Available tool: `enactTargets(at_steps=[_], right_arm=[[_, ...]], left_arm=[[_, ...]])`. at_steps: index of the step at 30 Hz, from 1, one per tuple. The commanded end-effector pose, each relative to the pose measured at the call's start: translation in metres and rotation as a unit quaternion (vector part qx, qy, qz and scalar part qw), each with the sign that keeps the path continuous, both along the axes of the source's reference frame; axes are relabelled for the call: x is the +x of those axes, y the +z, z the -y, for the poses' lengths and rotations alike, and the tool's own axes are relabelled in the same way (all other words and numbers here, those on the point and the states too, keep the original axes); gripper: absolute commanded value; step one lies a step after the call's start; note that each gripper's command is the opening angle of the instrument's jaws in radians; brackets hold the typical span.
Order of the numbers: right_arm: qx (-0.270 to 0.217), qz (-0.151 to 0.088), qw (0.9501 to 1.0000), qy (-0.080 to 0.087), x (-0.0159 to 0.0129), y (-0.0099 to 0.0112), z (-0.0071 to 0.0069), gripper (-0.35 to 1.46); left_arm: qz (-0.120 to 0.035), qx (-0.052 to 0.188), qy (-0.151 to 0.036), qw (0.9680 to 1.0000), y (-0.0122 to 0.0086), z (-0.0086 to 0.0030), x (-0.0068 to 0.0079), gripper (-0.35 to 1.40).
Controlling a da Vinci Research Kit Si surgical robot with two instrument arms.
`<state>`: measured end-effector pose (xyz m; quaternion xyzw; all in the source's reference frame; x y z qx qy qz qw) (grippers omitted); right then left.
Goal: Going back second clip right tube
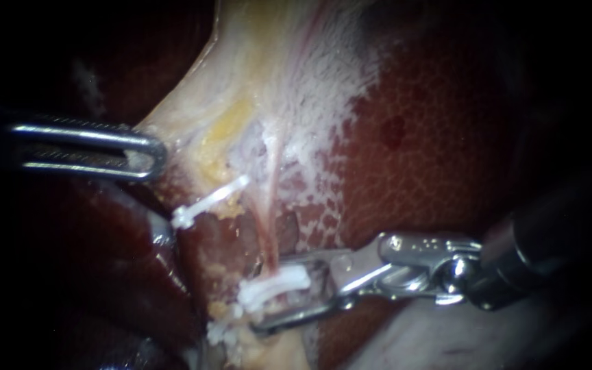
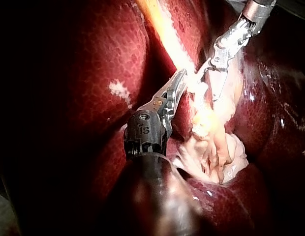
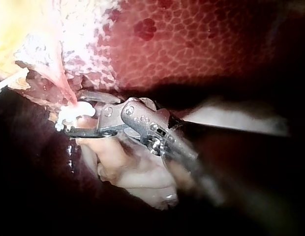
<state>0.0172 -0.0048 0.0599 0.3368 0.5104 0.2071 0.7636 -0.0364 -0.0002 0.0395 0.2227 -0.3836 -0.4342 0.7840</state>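
Your right silver end effector (image 1: 272, 296) sits wide open around the white plastic clip (image 1: 275, 284). Left end effector (image 1: 157, 155) is clamped on pale yellowish tissue (image 1: 193, 116).

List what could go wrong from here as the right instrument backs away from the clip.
1. The right instrument has open jaws astride the clip on the thin tube. A skewed pull-back could snag the clip and tug or tear the tube.
2. The left instrument holds the pale tissue stretched. If its jaws slip, the tube would likely shift against the right instrument.
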Motion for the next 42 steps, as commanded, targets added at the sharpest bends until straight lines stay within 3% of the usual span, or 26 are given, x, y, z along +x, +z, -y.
enactTargets(at_steps=[1, 8, 14, 30, 42], right_arm=[[-0.001, 0.004, 1.0, 0.009, -0.0005, -0.0003, -0.0003, 0.6], [-0.019, 0.005, 0.9996, 0.021, -0.0037, -0.0023, -0.0023, 0.6], [-0.065, -0.005, 0.9977, 0.018, -0.0062, -0.0036, -0.0037, 0.6], [-0.149, -0.034, 0.9882, -0.009, -0.0086, -0.0041, -0.0042, 0.6], [-0.162, -0.039, 0.9859, -0.014, -0.0091, -0.0042, -0.0043, 0.6]], left_arm=[[0.001, 0.0, 0.0, 1.0, 0.0, 0.0, 0.0, -0.33], [0.001, 0.0, 0.0, 1.0, 0.0001, 0.0, 0.0001, -0.33], [0.001, 0.0, 0.001, 1.0, 0.0004, -0.0001, 0.0002, -0.33], [0.001, -0.002, 0.001, 1.0, 0.0022, -0.0004, 0.0005, -0.33], [-0.001, -0.008, 0.001, 1.0, 0.0054, 0.0, 0.0002, -0.33]])
